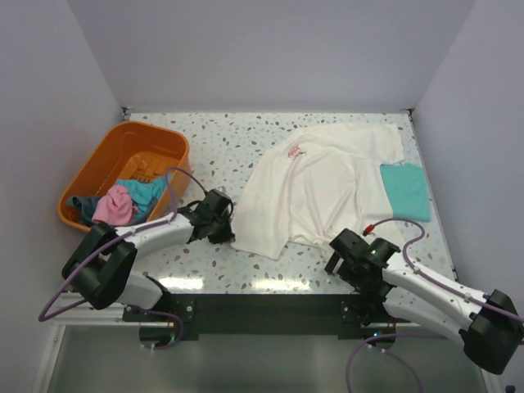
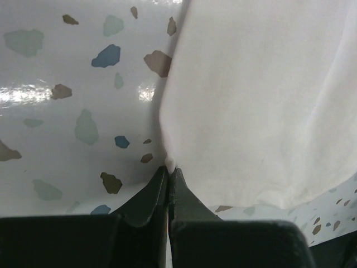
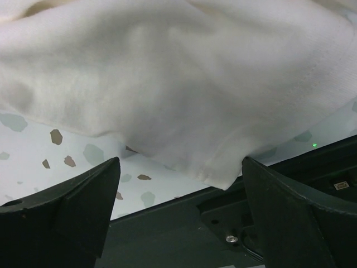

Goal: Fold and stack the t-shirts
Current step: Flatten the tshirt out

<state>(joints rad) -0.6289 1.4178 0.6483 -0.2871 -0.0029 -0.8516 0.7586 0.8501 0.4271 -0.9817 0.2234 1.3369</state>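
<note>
Cream-white t-shirt (image 1: 319,184): soft matte knit, spread open but rumpled over the centre-right of the bench (image 1: 221,147). Broad shallow folds run across the body, and there's a small red print (image 1: 293,151) on its far-left part. In the right wrist view the stitched hem shows as a double seam line, with one corner hanging in a blunt point toward the bench's near edge.

Teal-green t-shirt (image 1: 405,190): flat, roughly rectangular patch at the bench's right side. It butts against the cream one's right edge; can't tell which lies over which.

Left jaws: closed to a slit, low on the bench at the cream shirt's left edge. A thin nub of that cloth is nipped at the very tips. The black fingers (image 2: 145,206) taper to a wedge.

Right jaws: spread wide, gripping nothing. One dark tapered finger (image 3: 83,206) sits either side of the hem corner at the shirt's near-right part. Cloth fills the view beyond them.

Bench surface: glossy white with terrazzo-style chips in brown, blue and grey-green, plus glare patches.

Orange plastic basket (image 1: 131,151): rounded rectangular tub with smooth walls, far-left and well apart from both shirts. It holds a crumpled pink cloth (image 1: 115,205) and a bunched blue-teal cloth (image 1: 143,190).
</note>
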